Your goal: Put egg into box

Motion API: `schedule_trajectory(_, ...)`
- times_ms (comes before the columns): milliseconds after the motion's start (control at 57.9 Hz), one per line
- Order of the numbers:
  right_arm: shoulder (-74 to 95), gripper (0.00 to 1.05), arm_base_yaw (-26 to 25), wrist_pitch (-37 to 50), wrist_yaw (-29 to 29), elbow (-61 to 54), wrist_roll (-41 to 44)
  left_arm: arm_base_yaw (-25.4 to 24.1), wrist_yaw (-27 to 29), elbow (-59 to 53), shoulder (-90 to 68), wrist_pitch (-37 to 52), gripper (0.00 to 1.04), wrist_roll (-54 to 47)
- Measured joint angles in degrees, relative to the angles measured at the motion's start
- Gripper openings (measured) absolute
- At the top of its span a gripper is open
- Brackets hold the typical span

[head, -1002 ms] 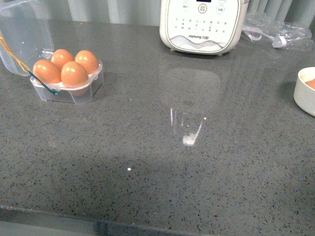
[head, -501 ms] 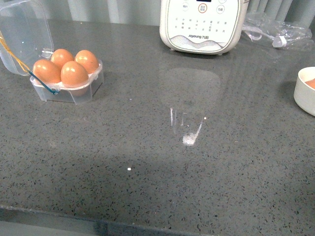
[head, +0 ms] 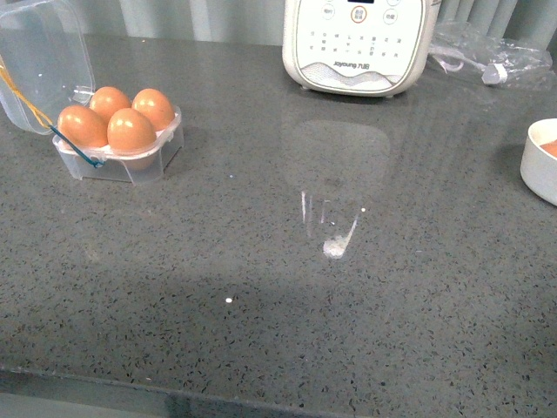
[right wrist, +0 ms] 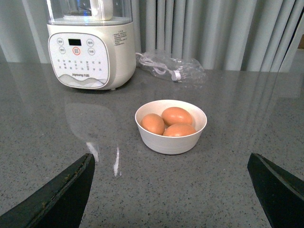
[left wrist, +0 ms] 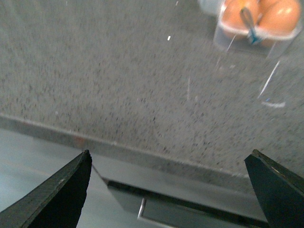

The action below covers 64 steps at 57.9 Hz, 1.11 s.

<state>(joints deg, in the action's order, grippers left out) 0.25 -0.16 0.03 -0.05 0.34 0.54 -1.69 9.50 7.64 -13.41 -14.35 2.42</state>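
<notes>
- Four eggs (head: 130, 131) fill the box (head: 130, 165), one to each cell, and its lid (head: 39, 61) is tipped back open. The egg we were sent for must be one of them, but they look alike and we cannot tell which.
- Nothing on the worktop (head: 261, 261) has shifted over the last second. The box, the bowl (head: 540, 165) and the appliance (head: 357, 43) sit just where they did, and neither arm shows in the front view.
- Our left claw (left wrist: 168, 154) is spread wide with nothing between its fingers, and it hangs above the worktop's near edge. The box (left wrist: 256, 28) lies ahead of it and well apart.
- Our right claw (right wrist: 171, 154) is spread wide too and carries nothing. The bowl (right wrist: 171, 140) stands straight ahead of it, apart from both fingers, with three more eggs (right wrist: 176, 115) inside. The appliance (right wrist: 88, 57) stands further off beyond the bowl.
- From the stillness and the full box, we judge the placing done: no cell is free for another egg, and both claws are clear of the box.
- The lid is not shut, but the task does not ask for that. If we did close it, the left claw is the one facing the box, and it would have to come in gently so as not to nudge the light case across the smooth worktop.
</notes>
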Motion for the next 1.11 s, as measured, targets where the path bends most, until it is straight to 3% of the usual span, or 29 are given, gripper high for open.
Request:
schedule_trajectory(294, 0.0, 0.97, 0.0, 0.0, 0.0, 0.0, 0.0, -4.2, -4.6, 5.4, -15.6, 18.8, 0.98, -1.3)
schedule_trajectory(570, 0.0, 0.97, 0.0, 0.0, 0.0, 0.0, 0.0, -11.1, -11.0, 15.6, -41.2, 37.8, 0.98, -2.7)
schedule_trajectory(777, 0.0, 0.97, 0.0, 0.0, 0.0, 0.0, 0.0, -14.4, -12.5, 24.0, -55.7, 41.3, 0.98, -3.9)
schedule_trajectory(1106, 0.0, 0.97, 0.0, 0.0, 0.0, 0.0, 0.0, -11.6, -10.5, 37.0, -73.4, 41.8, 0.98, -8.5)
